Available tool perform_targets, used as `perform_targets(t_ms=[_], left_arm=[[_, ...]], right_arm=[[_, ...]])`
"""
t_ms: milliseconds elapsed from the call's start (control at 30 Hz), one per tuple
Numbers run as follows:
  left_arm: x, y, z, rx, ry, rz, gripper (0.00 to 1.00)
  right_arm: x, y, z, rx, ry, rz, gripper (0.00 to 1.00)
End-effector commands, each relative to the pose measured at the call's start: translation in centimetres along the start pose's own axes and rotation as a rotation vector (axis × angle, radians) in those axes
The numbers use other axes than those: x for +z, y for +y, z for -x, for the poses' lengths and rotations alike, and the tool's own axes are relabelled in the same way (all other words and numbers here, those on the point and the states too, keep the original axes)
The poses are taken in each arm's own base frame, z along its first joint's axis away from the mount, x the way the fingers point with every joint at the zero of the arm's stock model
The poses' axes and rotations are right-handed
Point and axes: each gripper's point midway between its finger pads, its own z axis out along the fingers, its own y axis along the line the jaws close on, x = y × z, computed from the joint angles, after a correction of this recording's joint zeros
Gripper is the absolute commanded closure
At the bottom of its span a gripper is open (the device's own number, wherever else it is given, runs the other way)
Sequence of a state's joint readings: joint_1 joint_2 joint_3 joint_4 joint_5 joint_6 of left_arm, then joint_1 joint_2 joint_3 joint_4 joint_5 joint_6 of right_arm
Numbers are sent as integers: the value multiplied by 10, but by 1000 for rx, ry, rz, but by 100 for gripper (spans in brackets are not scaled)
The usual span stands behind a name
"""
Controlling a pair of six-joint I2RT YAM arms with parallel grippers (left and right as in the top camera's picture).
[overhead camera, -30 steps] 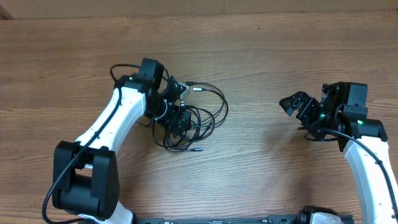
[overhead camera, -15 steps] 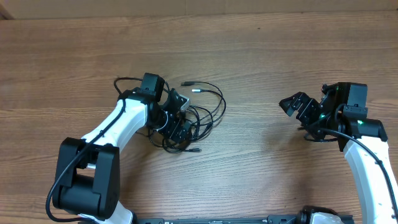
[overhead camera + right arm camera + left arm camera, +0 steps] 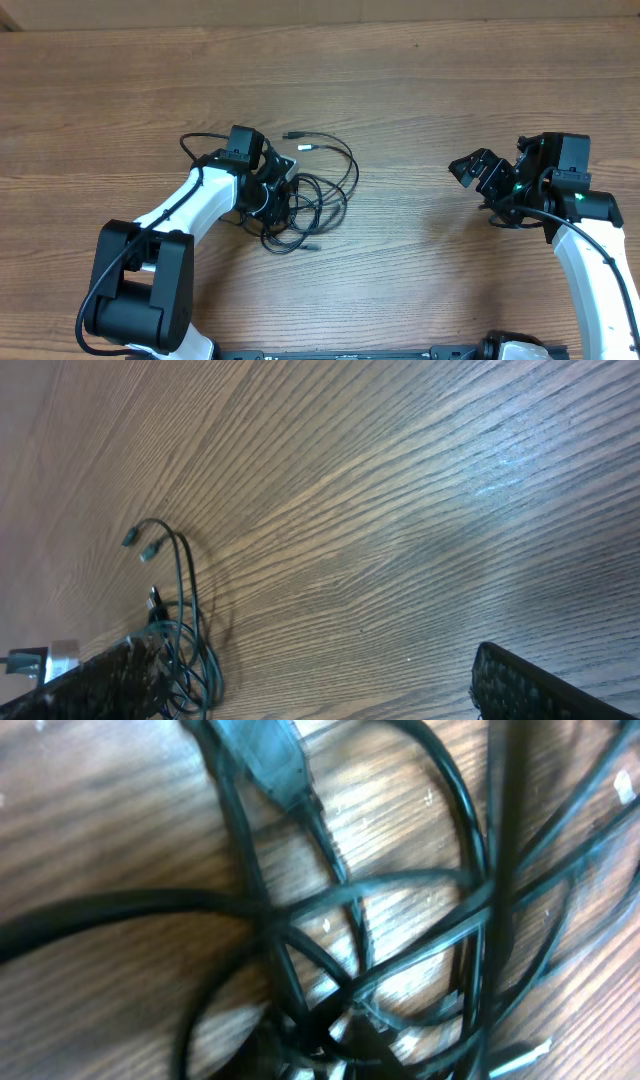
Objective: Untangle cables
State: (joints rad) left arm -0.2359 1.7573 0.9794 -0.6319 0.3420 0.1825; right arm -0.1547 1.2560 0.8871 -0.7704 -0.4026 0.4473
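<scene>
The cables (image 3: 348, 172) lie in a tangled black pile left of the table's middle, with two plug ends (image 3: 298, 140) pointing away at the top. My left gripper (image 3: 277, 199) is pressed down into the pile's left side. In the left wrist view several cable strands (image 3: 400, 880) cross the wood and bunch together into my left gripper (image 3: 335, 1058), which looks shut on them; a black plug (image 3: 265, 750) lies at the top. My right gripper (image 3: 476, 170) hovers open far to the right, holding nothing. It sees the cables (image 3: 185, 595) from a distance between its fingers (image 3: 530, 685).
The wooden table (image 3: 420, 90) runs on all sides of the pile. The left arm's own thicker black wire (image 3: 195, 140) loops beside its wrist. A wide stretch of wood separates the two grippers.
My left gripper has dropped into the pile and closed from wide open. The cables have shifted slightly left and bunched up. The right arm has not moved.
</scene>
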Motion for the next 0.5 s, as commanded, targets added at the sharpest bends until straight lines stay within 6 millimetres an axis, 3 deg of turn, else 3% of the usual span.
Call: perform_targets(t_ms=[0, 67, 233, 333, 467], left_arm=[[5, -13, 0, -26, -8, -74, 96], [3, -21, 7, -20, -34, -123, 96], [-24, -54, 48, 28, -149, -299, 96], [-51, -72, 77, 80, -236, -381, 96], [-101, -96, 121, 178, -376, -462, 96]], right_arm=[[1, 0, 1, -11, -5, -6, 0], [1, -1, 1, -10, -3, -8, 0], [1, -1, 0, -8, 0, -9, 0], [1, 0, -1, -8, 8, -1, 0], [0, 17, -9, -17, 52, 95, 0]])
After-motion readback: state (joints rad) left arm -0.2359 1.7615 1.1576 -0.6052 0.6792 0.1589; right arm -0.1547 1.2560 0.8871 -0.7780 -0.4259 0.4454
